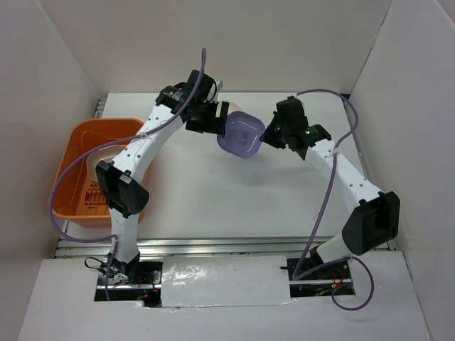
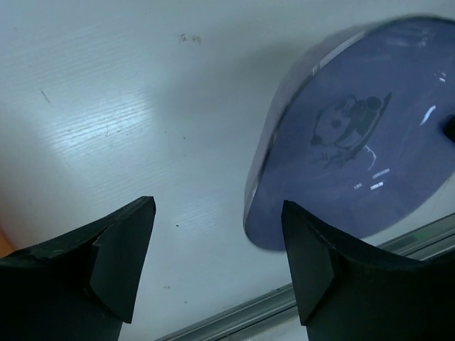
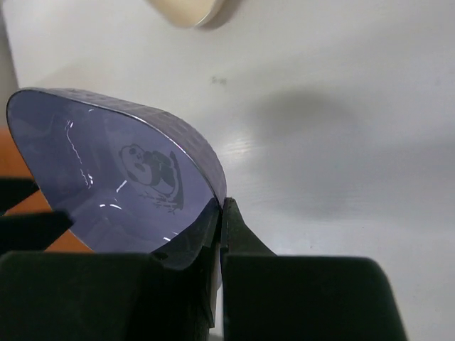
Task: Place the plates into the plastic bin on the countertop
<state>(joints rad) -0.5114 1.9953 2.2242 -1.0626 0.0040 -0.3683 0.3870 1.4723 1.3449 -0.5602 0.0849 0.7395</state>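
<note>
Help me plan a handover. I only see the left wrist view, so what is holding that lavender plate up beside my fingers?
Observer: The right gripper is shut on the rim of the lavender plate and holds it clear of the countertop.
Operator: Where is the bin from there?
Observer: The plastic bin sits at the countertop's left edge, on the far side of the left arm from the plate.
Operator: Is anything in it?
Observer: At least one cream plate is inside, partly hidden by that arm.
</note>
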